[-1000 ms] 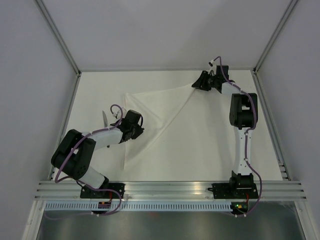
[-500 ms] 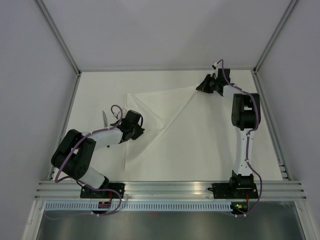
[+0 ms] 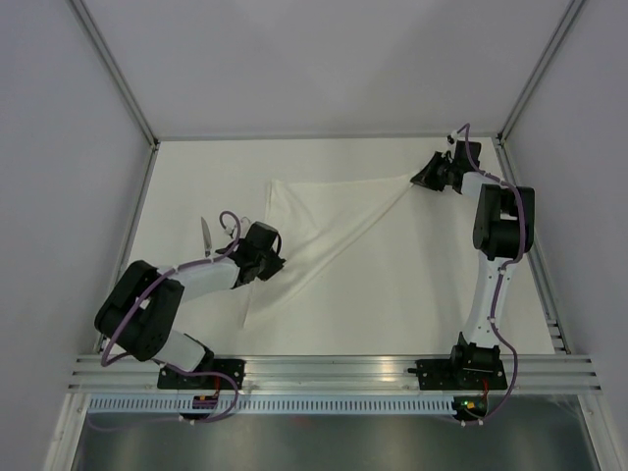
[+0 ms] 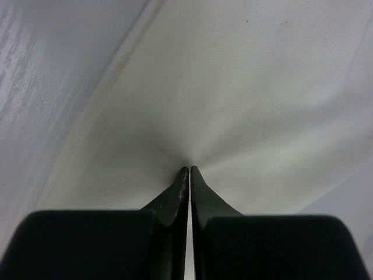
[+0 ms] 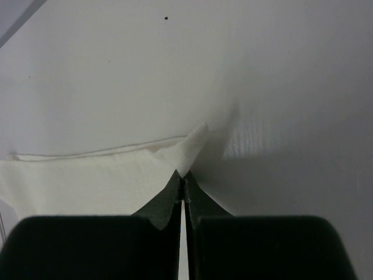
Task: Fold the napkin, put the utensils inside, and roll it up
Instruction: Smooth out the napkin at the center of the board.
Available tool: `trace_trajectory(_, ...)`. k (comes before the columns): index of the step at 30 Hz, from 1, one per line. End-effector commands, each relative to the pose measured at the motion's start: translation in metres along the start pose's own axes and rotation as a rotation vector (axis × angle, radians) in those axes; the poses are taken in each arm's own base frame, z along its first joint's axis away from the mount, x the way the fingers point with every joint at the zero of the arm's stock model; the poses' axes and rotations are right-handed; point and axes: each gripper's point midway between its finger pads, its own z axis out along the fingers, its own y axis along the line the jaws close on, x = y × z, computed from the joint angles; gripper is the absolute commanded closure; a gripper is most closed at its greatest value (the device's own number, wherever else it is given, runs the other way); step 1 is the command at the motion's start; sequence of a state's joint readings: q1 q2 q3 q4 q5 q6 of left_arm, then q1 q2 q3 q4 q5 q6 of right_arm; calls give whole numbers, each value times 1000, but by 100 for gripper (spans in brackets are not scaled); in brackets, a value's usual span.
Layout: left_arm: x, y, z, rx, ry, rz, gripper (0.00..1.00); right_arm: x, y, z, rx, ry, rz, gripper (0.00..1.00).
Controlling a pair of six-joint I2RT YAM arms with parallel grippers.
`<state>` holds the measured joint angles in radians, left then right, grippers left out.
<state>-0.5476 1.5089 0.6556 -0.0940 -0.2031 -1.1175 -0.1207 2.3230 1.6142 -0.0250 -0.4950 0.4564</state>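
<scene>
Napkin (image 3: 314, 221) near knife (image 3: 206, 234), handle apparently beneath left arm (image 3: 196, 280)

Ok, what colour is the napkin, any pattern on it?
Plain white napkin, no pattern visible. It shows best in the right wrist view.

Left pincer (image 4: 189, 170), right pincer (image 5: 183, 175): both clamped

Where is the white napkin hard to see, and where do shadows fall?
Top external: soft, even light, the napkin barely differs from the table. Left wrist: a soft shadow on the cloth around the left pincer. Right wrist: napkin corner sharp, grey shadow on the table beside the right pincer.
</scene>
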Motion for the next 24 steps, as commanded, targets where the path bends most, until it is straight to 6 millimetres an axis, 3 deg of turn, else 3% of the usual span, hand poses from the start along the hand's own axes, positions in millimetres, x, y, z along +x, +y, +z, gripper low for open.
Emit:
trace_trajectory(1, 10, 23, -9, -45, 21, 1, 93, 2, -21, -7, 96, 15, -13, 95)
trace_trajectory(6, -3, 4, -24, 39, -27, 14, 85, 5, -15, -9, 77, 32, -40, 94)
trace_trajectory(11, -31, -58, -36, 189, -77, 83, 81, 7, -10, -12, 56, 54, -74, 94)
trace_trajectory(14, -49, -108, -34, 313, -118, 123, 75, 8, -8, -16, 53, 60, -91, 77)
trace_trajectory(15, -61, -135, -38, 371, -146, 122, 74, 10, -8, -17, 54, 65, -97, 62)
trace_trajectory(17, -60, -151, -20, 397, -128, 160, 72, 7, -3, -24, 43, 63, -120, 49)
trace_trajectory(18, -68, -171, -23, 449, -142, 157, 71, 7, -1, -27, 38, 69, -128, 44)
trace_trajectory(19, -67, -178, -20, 468, -129, 159, 71, -1, 5, -34, 26, 52, -137, 42)
trace_trajectory(20, -66, -175, -5, 447, -112, 151, 72, -6, 7, -39, 24, 44, -138, 38)
trace_trajectory(21, -71, -185, -5, 485, -110, 128, 73, -13, 12, -44, 17, 35, -141, 36)
trace_trajectory(22, -77, -179, 10, 477, -105, 101, 76, -18, 19, -50, -26, 39, -137, 36)
trace_trajectory(24, -83, -180, 19, 529, -80, 60, 78, -27, 37, -58, -102, 49, -131, 41)
